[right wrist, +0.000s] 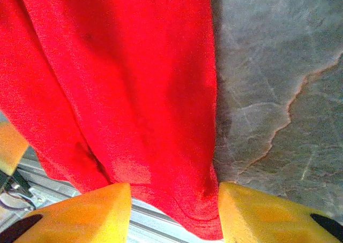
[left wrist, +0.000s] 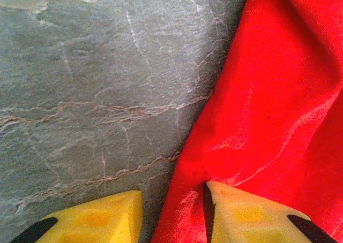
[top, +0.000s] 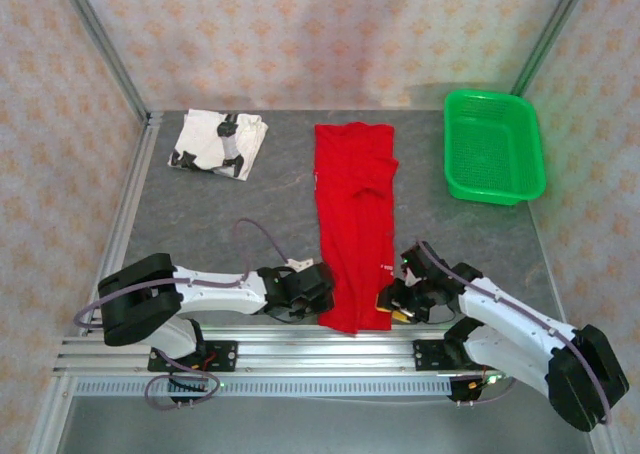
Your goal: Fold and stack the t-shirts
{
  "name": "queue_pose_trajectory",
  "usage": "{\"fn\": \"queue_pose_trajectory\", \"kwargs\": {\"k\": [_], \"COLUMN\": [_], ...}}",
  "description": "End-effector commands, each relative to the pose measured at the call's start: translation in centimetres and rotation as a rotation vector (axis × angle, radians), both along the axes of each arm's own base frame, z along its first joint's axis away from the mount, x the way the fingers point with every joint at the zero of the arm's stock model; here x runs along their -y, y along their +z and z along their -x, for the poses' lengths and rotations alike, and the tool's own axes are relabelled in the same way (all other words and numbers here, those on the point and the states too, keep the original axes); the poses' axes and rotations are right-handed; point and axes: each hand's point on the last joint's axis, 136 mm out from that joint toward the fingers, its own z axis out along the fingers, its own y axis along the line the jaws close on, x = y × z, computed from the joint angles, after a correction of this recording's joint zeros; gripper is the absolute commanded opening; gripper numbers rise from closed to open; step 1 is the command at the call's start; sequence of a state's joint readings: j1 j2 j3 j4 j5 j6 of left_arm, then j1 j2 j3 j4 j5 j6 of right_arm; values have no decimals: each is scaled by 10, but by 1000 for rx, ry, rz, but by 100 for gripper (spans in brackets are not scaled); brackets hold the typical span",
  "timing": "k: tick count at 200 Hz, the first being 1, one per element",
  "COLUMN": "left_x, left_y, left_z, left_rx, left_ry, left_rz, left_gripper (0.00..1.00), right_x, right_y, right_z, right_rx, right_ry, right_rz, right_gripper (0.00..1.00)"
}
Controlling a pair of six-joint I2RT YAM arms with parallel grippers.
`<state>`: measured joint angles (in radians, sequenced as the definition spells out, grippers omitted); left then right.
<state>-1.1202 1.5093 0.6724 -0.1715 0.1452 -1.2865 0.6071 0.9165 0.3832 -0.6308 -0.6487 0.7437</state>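
Jaws part-spread: left gripper [left wrist: 172, 189] straddles the near-left edge of the red t-shirt [top: 355, 214], unpinched; right gripper [right wrist: 174, 185] brackets its near-right corner (whether gripped, we cannot tell) — poised, we judge, to fold the hem.

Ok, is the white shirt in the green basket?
No, the white shirt lies at far left, well apart from the green basket.

A bright red cloth t-shirt [top: 355, 224] is laid as a long, lengthwise-folded strip down the middle. A white cloth t-shirt with black markings [top: 220, 142] is folded compactly at the far left.
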Motion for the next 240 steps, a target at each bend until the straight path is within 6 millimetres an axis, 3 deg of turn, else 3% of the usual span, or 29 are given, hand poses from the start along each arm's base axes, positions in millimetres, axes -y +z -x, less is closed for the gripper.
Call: {"fn": "queue_pose_trajectory", "kwargs": {"k": [1,33,48,64,71,122,154,209,240], "left_x": [34,46,49,42,36,-3,-24,-43,-40], "left_y": [0,0,1,4,8,53,67,80,96], "left_z": [4,4,5,6,5,-4,-6,-6,-13], "left_rx": [-13,-20,-23,-17,-7,102,143,170,199], "left_ry": [-33,-46,-56,-43,-30,50,98,131,136], "left_rz": [88,113,115,96,81,42,55,28,50], "left_gripper": [33,24,13,0,0,0,0,0,0], "right_x": [0,-4,-9,-11,-9,2,6,13,11], "right_y": [-7,-12,-11,-4,0,15,28,47,65], "right_z": [7,7,2,-5,-8,-8,-12,-15,-26], "right_rx": [-31,-39,-32,-11,2,18,48,80,123], "right_ry": [4,7,-5,-20,-24,-33,-42,-51,-69], "right_rz": [6,4,-17,-18,-4,58,76,101,84], "right_gripper": [43,27,15,3,0,0,0,0,0]}}
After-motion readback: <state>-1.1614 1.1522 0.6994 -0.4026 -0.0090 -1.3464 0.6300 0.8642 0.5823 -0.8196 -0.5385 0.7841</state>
